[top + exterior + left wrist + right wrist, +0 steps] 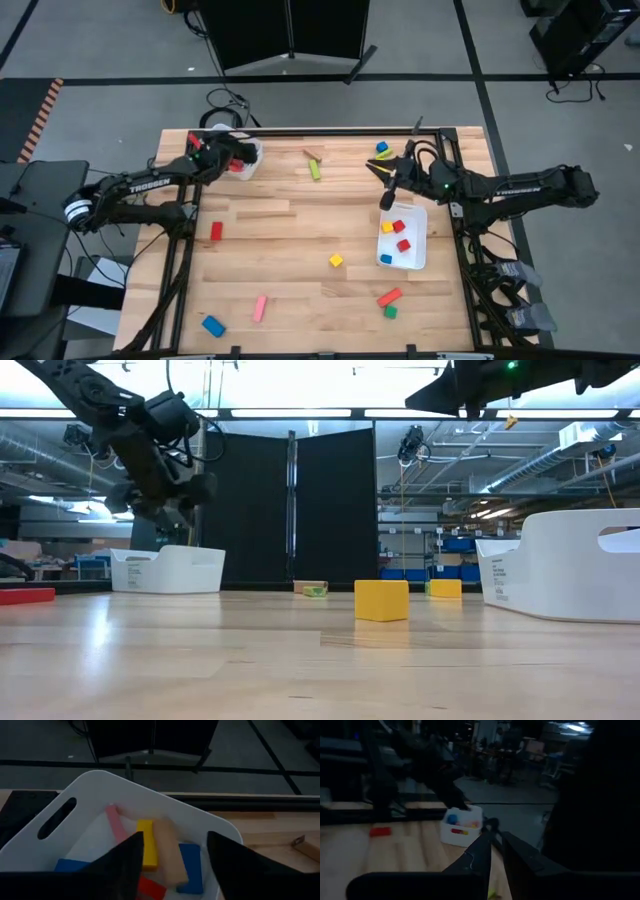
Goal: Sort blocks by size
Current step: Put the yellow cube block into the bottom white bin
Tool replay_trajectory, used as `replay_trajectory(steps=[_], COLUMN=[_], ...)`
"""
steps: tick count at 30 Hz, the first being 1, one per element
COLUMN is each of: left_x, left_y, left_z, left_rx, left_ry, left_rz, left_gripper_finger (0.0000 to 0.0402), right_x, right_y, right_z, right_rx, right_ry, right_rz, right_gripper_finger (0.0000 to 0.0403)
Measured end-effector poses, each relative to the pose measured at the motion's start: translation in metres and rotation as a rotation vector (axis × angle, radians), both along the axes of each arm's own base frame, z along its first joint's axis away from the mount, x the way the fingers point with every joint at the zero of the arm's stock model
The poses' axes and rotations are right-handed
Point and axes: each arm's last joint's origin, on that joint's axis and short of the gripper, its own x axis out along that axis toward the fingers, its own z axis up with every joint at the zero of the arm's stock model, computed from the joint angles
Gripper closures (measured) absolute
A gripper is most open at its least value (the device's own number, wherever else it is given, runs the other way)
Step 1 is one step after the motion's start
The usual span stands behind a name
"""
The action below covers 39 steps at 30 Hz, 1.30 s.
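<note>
The left gripper (172, 862) hangs open and empty over the white bin (248, 160) at the table's far left corner, where long bars (168, 857) lie piled. The right gripper (388, 196), its fingers nearly together and holding nothing, hovers beside the right bin (417, 262) of small cubes (402, 245); other blocks (336, 261) lie scattered across the table (290, 250).

From above, the left gripper (243, 152) hides most of the white plastic bin (250, 166) at the table's eleven o'clock. The red wooden bar (25, 596) is cut by the low view's edge.
</note>
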Motion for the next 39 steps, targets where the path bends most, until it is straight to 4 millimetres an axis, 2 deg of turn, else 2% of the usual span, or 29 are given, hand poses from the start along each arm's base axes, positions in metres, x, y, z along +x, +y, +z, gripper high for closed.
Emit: replay_trajectory(steps=[4,9,12,18,23,27,34,39], left_x=[0.004,0.021,0.027,0.03,0.035,0.039,0.041,0.041], left_y=[0.0,-0.015,-0.03,-0.06,-0.081,-0.095,-0.112,-0.122], left_z=[0.003,0.024,0.037,0.048,0.052,0.054,0.054,0.054], left_rx=[0.013,0.097,0.173,0.196,0.197,0.198,0.208,0.206], left_ry=[-0.023,-0.159,-0.208,-0.249,-0.284,-0.308,-0.313,-0.316], left_rz=[-0.06,-0.341,-0.446,-0.59,-0.701,-0.771,-0.818,-0.856], left_gripper_finger=[0.0131,0.0108,0.011,0.0127,0.0139,0.0146,0.0149,0.0149], right_x=[0.009,0.029,0.041,0.059,0.081,0.103,0.137,0.151], right_y=[0.006,0.019,0.027,0.049,0.066,0.073,0.09,0.102], right_z=[-0.01,-0.034,-0.047,-0.062,-0.064,-0.068,-0.089,-0.106], right_rx=[0.031,0.086,0.126,0.201,0.197,0.236,0.188,0.152], right_ry=[0.04,0.13,0.162,0.264,0.509,0.723,0.984,1.12], right_rz=[0.06,0.155,0.245,0.481,0.546,0.588,0.635,0.68], right_gripper_finger=[0.0338,0.0318,0.0298,0.0238,0.0177,0.0144,0.0133,0.0138])
